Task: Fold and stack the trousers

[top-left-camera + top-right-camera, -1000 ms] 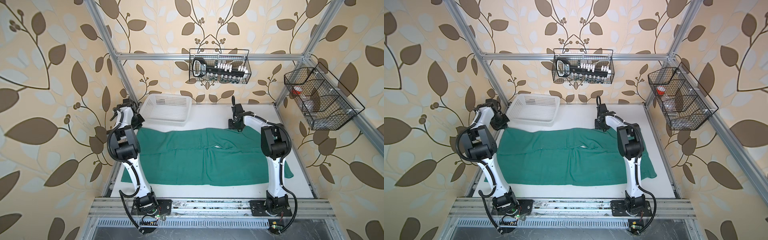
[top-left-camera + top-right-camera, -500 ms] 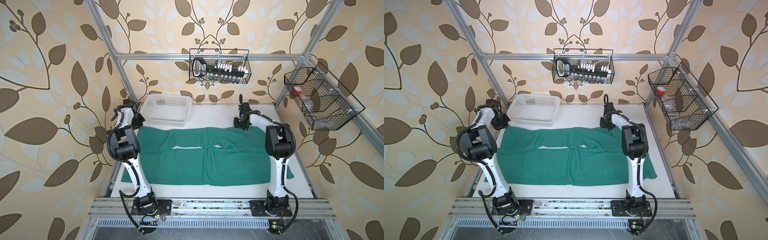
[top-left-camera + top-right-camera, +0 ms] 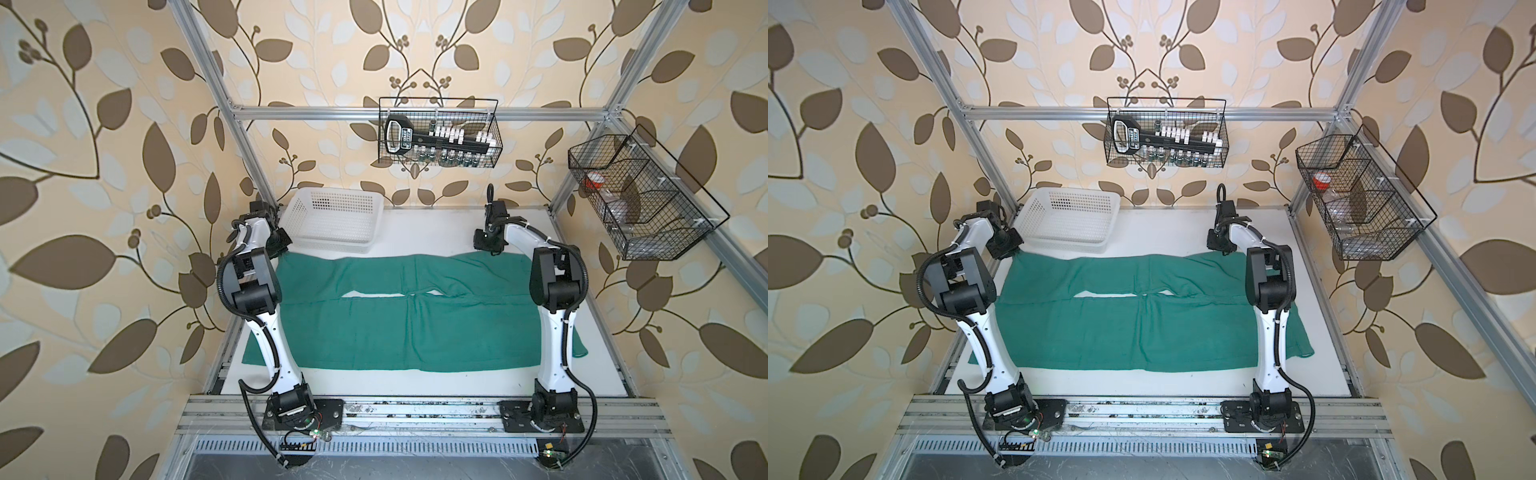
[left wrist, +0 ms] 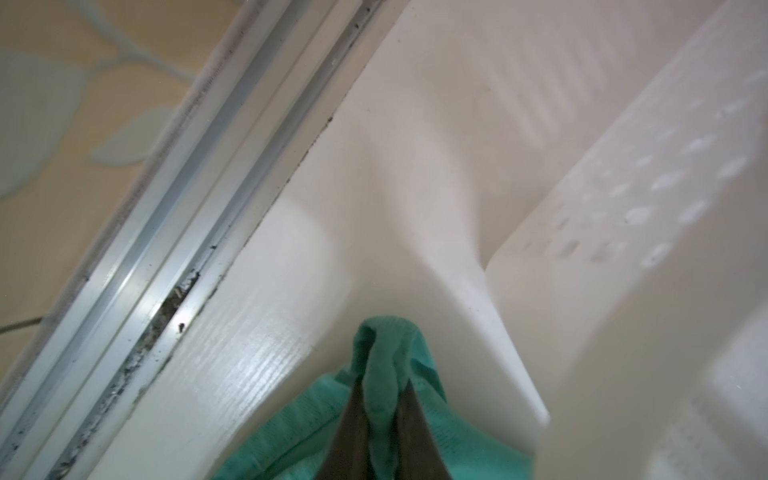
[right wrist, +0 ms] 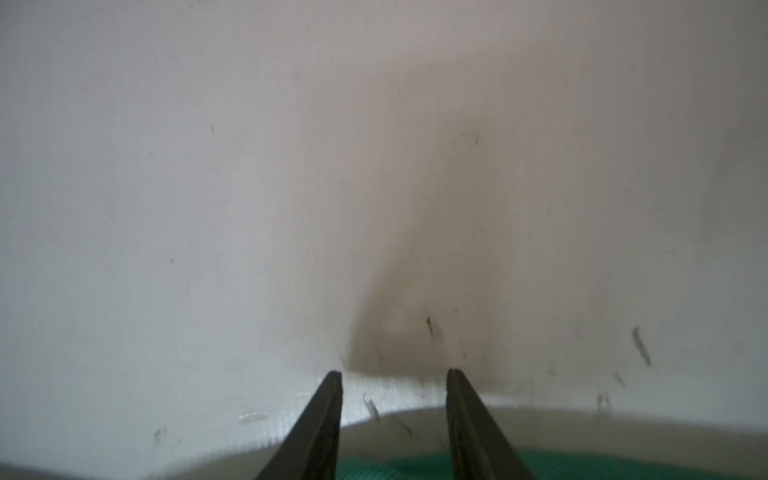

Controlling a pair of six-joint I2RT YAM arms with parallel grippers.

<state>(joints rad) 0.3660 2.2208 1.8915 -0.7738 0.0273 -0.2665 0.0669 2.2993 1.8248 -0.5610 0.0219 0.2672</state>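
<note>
My right pincer (image 5: pixel 395 372) has swung out toward the far right, and a white slit has opened between the legs of the trousers (image 3: pixel 415 332), spread flat across the table (image 3: pixel 424 232). It's released, empty, over bare tabletop. From above, my wrists hide both sets of fingertips. My left pincer (image 4: pixel 382 380) is clenched on the cloth's far-left corner, just beside the basket (image 3: pixel 332 245); my arms cover the trouser ends.

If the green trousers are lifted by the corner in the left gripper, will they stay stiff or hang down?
Probably floppy: the trousers lie flat with soft wrinkles, and the corner pinched in the left gripper bunches up. Lifted by that corner alone, the rest would likely sag and drag over the table, since the right gripper is open, holding nothing.
</note>
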